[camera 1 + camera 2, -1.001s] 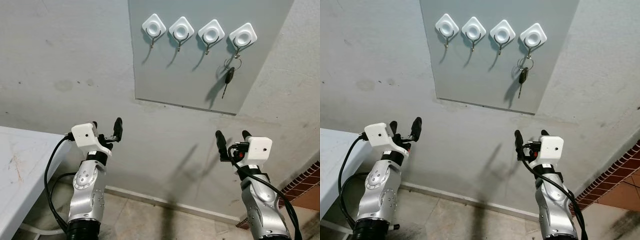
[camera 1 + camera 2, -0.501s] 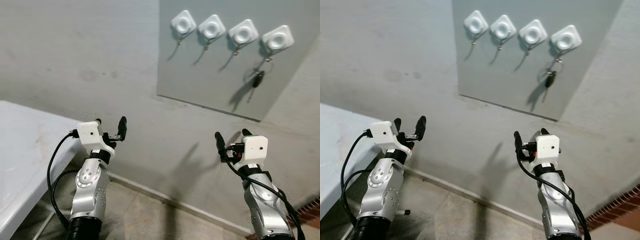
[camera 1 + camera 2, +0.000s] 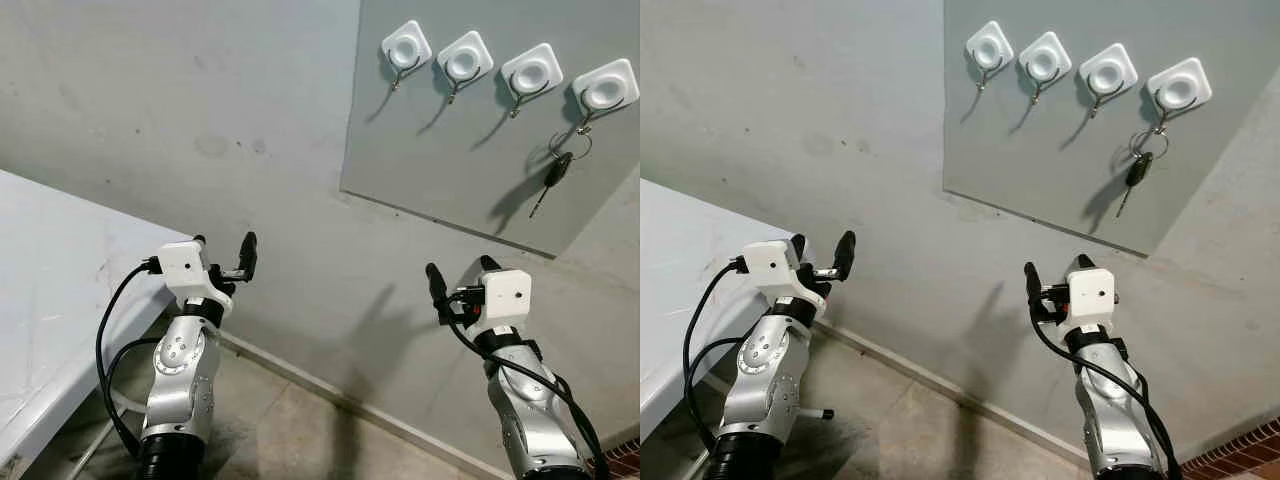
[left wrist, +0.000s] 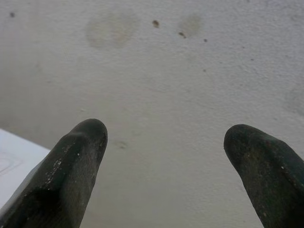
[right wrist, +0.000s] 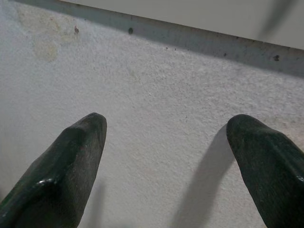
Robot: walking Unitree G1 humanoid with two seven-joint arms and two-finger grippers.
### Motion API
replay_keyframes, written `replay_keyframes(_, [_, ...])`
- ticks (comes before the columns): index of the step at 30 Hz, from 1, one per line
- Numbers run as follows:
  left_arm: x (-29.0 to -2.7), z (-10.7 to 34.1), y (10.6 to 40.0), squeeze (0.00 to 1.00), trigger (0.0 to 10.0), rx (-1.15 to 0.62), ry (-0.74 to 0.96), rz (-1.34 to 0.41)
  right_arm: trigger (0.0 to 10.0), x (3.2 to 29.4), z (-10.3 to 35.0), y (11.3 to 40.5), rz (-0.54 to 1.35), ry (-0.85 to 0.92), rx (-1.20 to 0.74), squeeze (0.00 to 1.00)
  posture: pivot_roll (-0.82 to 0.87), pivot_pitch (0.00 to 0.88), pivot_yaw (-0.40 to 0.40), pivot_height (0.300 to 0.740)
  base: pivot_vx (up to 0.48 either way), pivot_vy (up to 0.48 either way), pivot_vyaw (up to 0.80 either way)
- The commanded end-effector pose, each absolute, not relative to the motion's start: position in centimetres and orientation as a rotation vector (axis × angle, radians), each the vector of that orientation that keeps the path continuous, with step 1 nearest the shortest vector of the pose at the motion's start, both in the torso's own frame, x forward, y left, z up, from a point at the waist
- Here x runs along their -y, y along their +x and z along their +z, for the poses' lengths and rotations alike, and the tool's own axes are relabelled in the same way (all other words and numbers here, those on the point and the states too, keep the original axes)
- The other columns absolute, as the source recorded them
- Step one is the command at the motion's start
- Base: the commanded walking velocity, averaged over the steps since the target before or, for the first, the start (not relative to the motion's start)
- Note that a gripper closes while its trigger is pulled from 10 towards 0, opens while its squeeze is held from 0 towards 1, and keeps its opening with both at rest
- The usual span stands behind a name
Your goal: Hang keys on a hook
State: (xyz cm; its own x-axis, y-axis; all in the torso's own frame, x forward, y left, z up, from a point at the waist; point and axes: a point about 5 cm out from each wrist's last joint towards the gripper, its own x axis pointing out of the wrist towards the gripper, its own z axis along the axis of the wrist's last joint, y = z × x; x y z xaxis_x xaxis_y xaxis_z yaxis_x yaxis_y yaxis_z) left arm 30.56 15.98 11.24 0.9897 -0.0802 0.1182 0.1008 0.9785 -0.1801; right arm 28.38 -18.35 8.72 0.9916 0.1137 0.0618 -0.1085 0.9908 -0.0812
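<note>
Keys (image 3: 556, 170) hang on the rightmost hook (image 3: 607, 90), well above my right gripper (image 3: 458, 278). View has swung left since a second ago; both grippers, left gripper (image 3: 224, 252) included, spread empty. I judge hanging done.

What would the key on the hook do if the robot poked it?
It would probably swing, since the key dangles loosely from a thin ring on the rightmost hook, free below. It looks small and slim, so likely light. A hard upward nudge might lift the ring off the open hook. Both the left gripper and right gripper sit well below it, fingers open.
</note>
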Motion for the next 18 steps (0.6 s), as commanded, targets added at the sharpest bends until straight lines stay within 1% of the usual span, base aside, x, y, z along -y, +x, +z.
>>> replay_keyframes(1, [-16.00, 11.85, 30.69, 0.00, 10.0, 0.126, -0.177, -0.092, 10.0, 18.39, 9.55, 28.76, 0.114, -0.074, 0.095, 0.00, -0.02, 0.000, -0.029, 0.740, 0.000, 0.000, 0.80])
replay_keyframes(18, [-15.62, 11.80, 30.73, 0.00, 10.0, 0.117, -0.183, -0.106, 10.0, 18.33, 9.58, 28.52, 0.134, -0.083, 0.093, 0.00, -0.02, 0.000, -0.032, 0.740, 0.000, 0.000, 0.80])
